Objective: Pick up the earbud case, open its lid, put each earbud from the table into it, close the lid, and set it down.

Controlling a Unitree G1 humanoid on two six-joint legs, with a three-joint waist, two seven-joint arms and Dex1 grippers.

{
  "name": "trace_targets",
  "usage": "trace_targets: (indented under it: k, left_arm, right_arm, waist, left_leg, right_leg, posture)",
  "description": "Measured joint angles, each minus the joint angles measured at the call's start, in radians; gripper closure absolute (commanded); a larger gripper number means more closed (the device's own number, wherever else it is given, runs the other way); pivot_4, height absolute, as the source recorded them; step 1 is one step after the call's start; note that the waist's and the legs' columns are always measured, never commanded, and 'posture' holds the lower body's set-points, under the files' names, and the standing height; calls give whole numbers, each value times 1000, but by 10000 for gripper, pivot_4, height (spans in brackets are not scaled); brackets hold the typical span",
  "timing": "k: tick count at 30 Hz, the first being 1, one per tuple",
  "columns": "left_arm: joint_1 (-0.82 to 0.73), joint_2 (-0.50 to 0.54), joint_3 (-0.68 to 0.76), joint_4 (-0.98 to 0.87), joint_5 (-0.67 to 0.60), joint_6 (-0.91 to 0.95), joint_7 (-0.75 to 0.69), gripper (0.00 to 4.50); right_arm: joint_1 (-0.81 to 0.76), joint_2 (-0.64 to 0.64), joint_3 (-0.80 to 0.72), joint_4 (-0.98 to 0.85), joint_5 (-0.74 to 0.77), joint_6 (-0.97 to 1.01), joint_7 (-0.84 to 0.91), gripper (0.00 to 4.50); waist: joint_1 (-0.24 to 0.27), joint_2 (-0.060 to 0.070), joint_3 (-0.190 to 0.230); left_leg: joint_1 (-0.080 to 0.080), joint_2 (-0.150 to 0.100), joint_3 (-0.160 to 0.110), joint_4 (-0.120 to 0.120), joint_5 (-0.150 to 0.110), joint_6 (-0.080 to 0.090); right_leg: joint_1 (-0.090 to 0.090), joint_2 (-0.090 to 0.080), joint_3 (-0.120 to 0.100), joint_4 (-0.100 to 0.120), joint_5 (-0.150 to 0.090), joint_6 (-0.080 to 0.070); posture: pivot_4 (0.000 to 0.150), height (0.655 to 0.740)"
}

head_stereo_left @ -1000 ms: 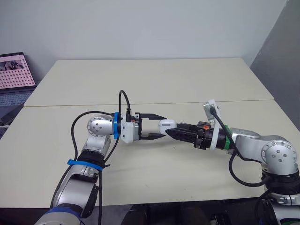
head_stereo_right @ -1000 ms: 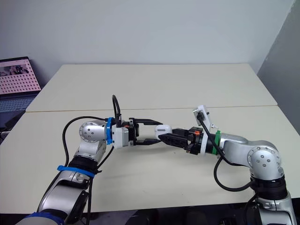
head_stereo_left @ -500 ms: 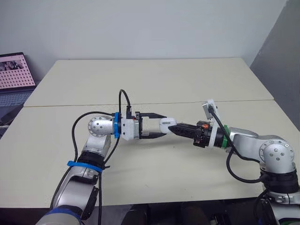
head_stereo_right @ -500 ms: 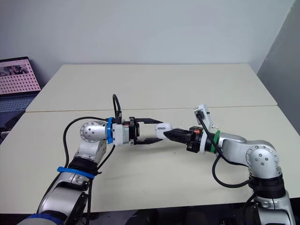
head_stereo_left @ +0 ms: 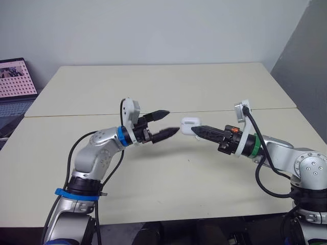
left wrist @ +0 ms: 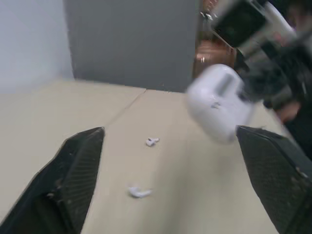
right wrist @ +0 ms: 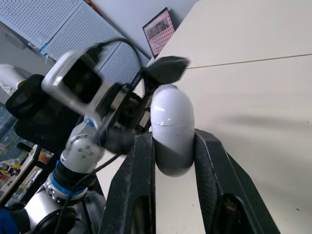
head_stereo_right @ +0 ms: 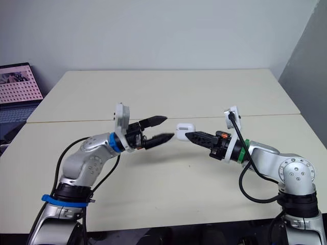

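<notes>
White earbud case (head_stereo_left: 190, 123) stays with right gripper (right wrist: 174, 139); left gripper (head_stereo_left: 172, 121) withdrew.

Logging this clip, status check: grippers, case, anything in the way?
Right gripper shut on earbud case, lid closed, held off table. Left gripper open, just short of case. Earbuds lying on table, nothing between gripper and case.

We hold the white earbud case (head_stereo_left: 190, 124) up above the table (head_stereo_left: 153, 87), pinched in our right gripper (right wrist: 173, 141). It is round and smooth, and its lid is shut. One tiny white earbud (left wrist: 151, 142) lies on the table, and a second earbud (left wrist: 139, 192) lies near it.
</notes>
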Motion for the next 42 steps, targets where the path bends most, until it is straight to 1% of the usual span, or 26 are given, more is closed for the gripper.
trace_targets:
  k: [1,2,3,5,7,10,13,17,21,31,34,36,39,42]
  left_arm:
    - [-2,-19,32,-1,-76,78,68,0]
    - [1,-65,86,-9,-193,170,197,0]
    - [4,-98,106,-19,-245,203,262,0]
    - [44,-177,138,-82,-318,228,409,0]
    - [75,-244,154,-126,-365,232,522,0]
    - [86,-344,184,-170,-452,209,652,0]
    - [85,-411,199,-193,-555,182,746,0]
    - [85,-459,210,-194,-669,146,835,0]
    - [85,-475,199,-196,-722,121,878,0]
    - [78,-479,144,-196,-742,104,873,0]
    - [78,-478,136,-196,-742,100,873,5578]
    - [78,-478,135,-196,-742,85,870,12074]
    - [78,-472,136,-196,-742,77,865,20595]
    - [78,-467,136,-196,-745,66,862,30513]
  right_arm:
    - [-4,15,-4,1,6,-18,-9,38217]
    - [-11,47,-13,1,15,-54,-39,38218]
    - [-17,68,-19,2,21,-79,-57,38218]
    - [-29,112,-29,-6,47,-138,-115,38218]
    - [-43,140,-29,-20,55,-181,-165,38217]
    - [-46,178,-24,-45,64,-229,-222,38217]
    - [-45,199,-15,-55,70,-259,-257,38218]
    - [-44,220,3,-55,75,-285,-287,38217]
    - [-44,228,9,-57,88,-298,-305,38217]
    - [-44,242,45,-78,90,-318,-320,38218]
    - [-44,243,50,-78,90,-319,-324,38218]
    - [-42,243,54,-78,89,-319,-324,38218]
    - [-31,241,54,-79,89,-319,-324,38218]
    - [-13,240,54,-79,88,-320,-324,38217]
  waist:
    - [0,0,0]
    - [0,0,0]
    - [1,0,0]
    - [1,0,0]
    - [2,-1,0]
    - [6,-1,0]
    - [6,-1,0]
    - [6,-1,0]
    - [6,-1,0]
    - [6,-1,0]
    - [7,-1,0]
    - [7,-1,0]
    - [7,-1,1]
    - [7,-1,1]
  left_leg:
    - [0,0,0,0,0,0]
    - [0,0,0,0,0,0]
    - [0,0,0,0,0,0]
    - [0,0,1,0,0,0]
    - [0,0,3,0,0,-1]
    - [0,0,4,0,0,-1]
    - [0,0,4,0,0,-1]
    - [0,0,5,0,0,-1]
    - [0,0,8,0,0,-1]
    - [1,-1,12,0,0,0]
    - [1,0,13,0,0,0]
    - [1,0,13,0,0,0]
    - [1,0,13,-1,0,0]
    - [1,0,14,-1,0,0]
  right_leg:
    - [0,0,0,0,0,0]
    - [0,0,0,0,0,0]
    - [0,0,0,0,0,0]
    - [0,-1,1,0,3,-5]
    - [0,-1,2,-1,3,-5]
    - [0,-1,3,-1,3,-5]
    - [0,-1,3,-1,3,-5]
    - [0,-1,4,-1,3,-5]
    - [0,-1,6,-1,3,-5]
    - [-1,0,13,-1,3,-5]
    - [-1,0,13,-1,3,-5]
    - [-1,0,13,-1,3,-5]
    - [-1,0,13,-2,3,-5]
    - [-2,0,14,-2,3,-5]
  posture:
    - [1500,7400]
    - [1500,7400]
    - [1500,7400]
    - [1500,7400]
    - [1500,7400]
    - [1500,7400]
    - [1500,7400]
    - [1500,7400]
    - [1500,7400]
    - [1500,7400]
    - [1500,7400]
    - [1500,7400]
    - [1500,7400]
    - [1500,7400]
